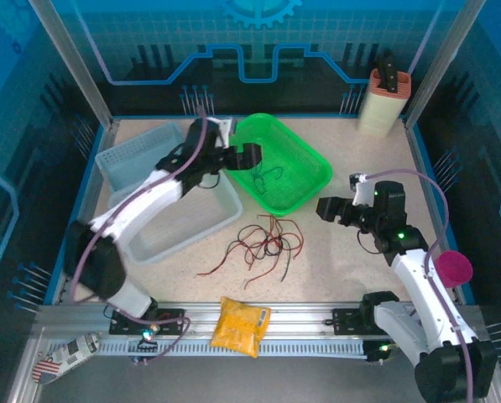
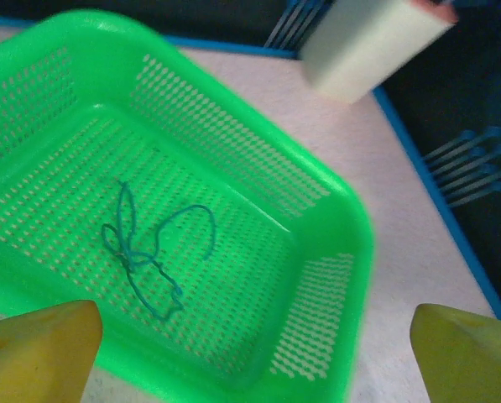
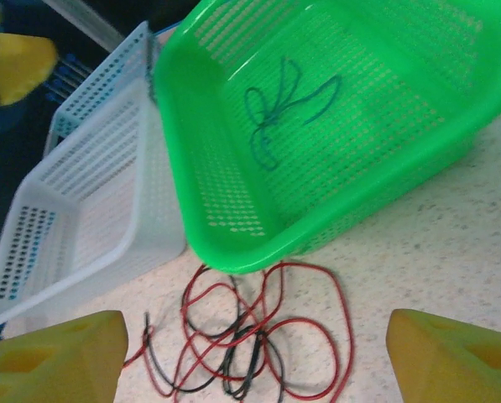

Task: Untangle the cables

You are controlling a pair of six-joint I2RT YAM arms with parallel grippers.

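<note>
One green cable (image 2: 133, 257) lies free in the basket (image 2: 352, 220), upper centre; the red-black tangle (image 1: 267, 243) waits mid-table. Left gripper (image 1: 252, 154) and right gripper (image 1: 327, 208) both spread, empty. Most remains undone.

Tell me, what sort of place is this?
Most likely a robotics lab test cell: two robot arms bolted to a metal rail, a table walled in by blue panels, with a green basket and loose wires.

Green basket (image 1: 307, 147) beside pale basket (image 1: 198, 222); yellow packet (image 1: 240, 326) at near edge.
</note>
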